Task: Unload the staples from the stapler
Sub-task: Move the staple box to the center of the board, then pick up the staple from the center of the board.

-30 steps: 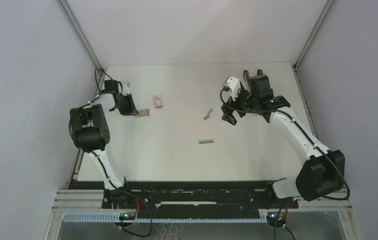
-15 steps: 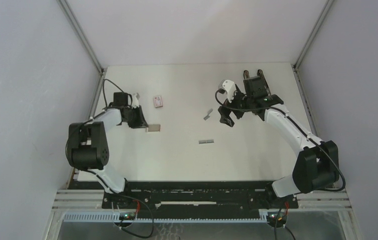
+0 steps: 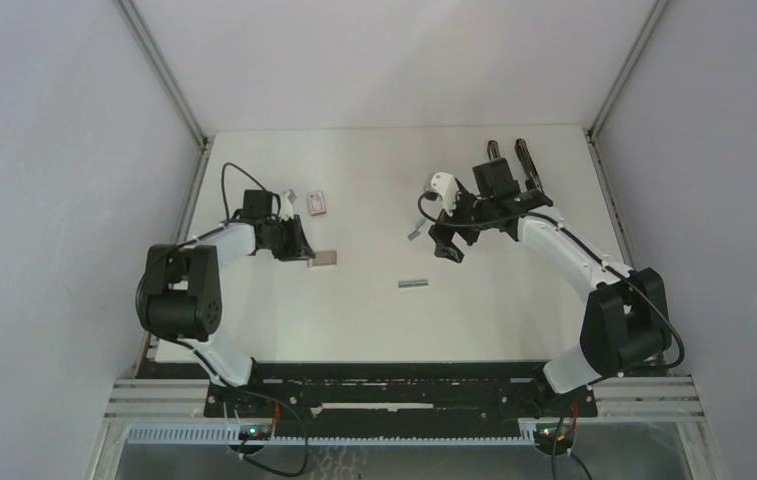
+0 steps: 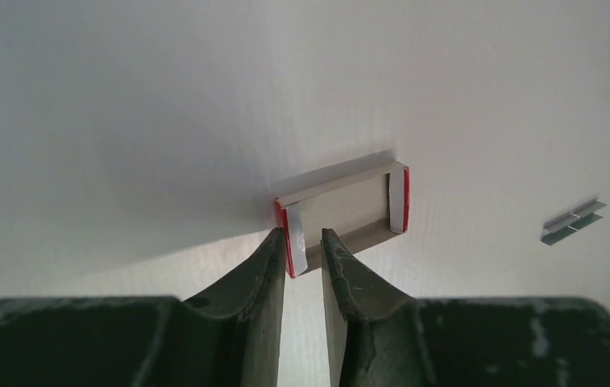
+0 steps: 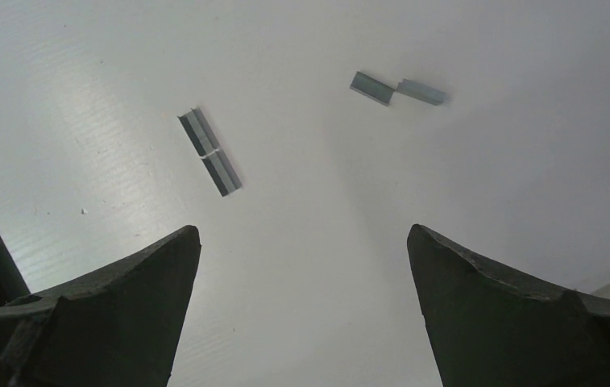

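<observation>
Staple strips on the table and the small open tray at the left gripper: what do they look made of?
Staple strips: grey metal, probably steel; faint sheen, thin folded channel shape, crisp edges.
Tray: looks like thin cardboard; matte grey-brown inside, folded walls with red and white print on the ends.

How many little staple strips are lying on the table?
2. One staple strip lies near the middle of the table; the other lies farther back, tilted. Each looks split into two pieces. More might be hidden.
</observation>
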Motion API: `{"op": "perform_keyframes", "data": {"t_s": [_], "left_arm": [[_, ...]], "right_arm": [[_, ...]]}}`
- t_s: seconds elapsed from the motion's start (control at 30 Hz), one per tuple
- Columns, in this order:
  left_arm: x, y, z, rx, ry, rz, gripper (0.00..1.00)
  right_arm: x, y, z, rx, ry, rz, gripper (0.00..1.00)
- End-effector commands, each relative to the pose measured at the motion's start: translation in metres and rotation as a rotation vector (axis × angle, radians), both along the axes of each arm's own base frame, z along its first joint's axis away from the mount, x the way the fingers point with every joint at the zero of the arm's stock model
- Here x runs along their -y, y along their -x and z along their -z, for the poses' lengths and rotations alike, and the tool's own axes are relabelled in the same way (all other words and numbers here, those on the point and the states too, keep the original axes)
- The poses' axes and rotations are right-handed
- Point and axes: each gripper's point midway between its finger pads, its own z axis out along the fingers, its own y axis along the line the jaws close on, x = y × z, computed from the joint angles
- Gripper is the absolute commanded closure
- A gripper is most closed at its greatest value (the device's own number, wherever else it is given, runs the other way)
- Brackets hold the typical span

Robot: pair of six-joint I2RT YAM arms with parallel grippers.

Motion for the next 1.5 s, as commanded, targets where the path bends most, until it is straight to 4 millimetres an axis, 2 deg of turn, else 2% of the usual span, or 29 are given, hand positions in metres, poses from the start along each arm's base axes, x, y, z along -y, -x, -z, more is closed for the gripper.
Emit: {"op": "perform_keyframes", "data": {"t_s": [0.0,0.13,0.33,0.4,0.5,0.6,0.7,0.8,0.9,0.97,1.07,1.2,1.33,1.47], "left_arm": [[0.026,-0.002,-0.017,0.058,0.077,0.064,0.72],[0.044,-0.001,-0.019,0.071,0.084,0.124,0.69],[0.076,0.010,-0.029,0.085,0.141,0.239,0.68],[0.081,0.011,-0.032,0.095,0.157,0.258,0.67],[0.078,0.006,-0.038,0.123,0.135,0.257,0.64],[0.065,-0.005,-0.050,0.160,0.126,0.223,0.59],[0.045,-0.019,-0.078,0.236,0.122,0.184,0.54],[0.022,-0.027,-0.115,0.329,0.104,0.159,0.48],[-0.011,-0.026,-0.146,0.389,0.061,0.127,0.42],[-0.035,-0.021,-0.159,0.407,0.040,0.099,0.39],[-0.072,-0.008,-0.163,0.398,0.013,0.037,0.37],[-0.106,0.019,-0.149,0.327,0.007,-0.017,0.31],[-0.118,0.036,-0.137,0.279,0.038,-0.028,0.26],[-0.118,0.038,-0.141,0.309,0.038,-0.013,0.15]], "right_arm": [[-0.013,0.005,0.010,0.028,0.049,-0.094,0.00],[-0.018,0.008,0.030,0.014,0.102,-0.152,0.02],[-0.022,0.004,0.040,0.013,0.116,-0.152,0.05],[-0.025,0.004,0.042,0.012,0.119,-0.155,0.06],[-0.032,0.003,0.043,0.030,0.125,-0.170,0.06],[-0.041,0.002,0.043,0.082,0.154,-0.205,0.06],[-0.050,-0.001,0.042,0.140,0.187,-0.230,0.06],[-0.062,-0.004,0.045,0.187,0.215,-0.241,0.06],[-0.077,0.000,0.053,0.178,0.262,-0.277,0.09],[-0.088,-0.002,0.051,0.178,0.272,-0.292,0.13],[-0.101,-0.003,0.060,0.159,0.290,-0.318,0.18],[-0.115,-0.001,0.068,0.147,0.296,-0.348,0.20],[-0.119,0.000,0.078,0.136,0.319,-0.354,0.22],[-0.115,0.002,0.087,0.107,0.335,-0.356,0.26]]}}
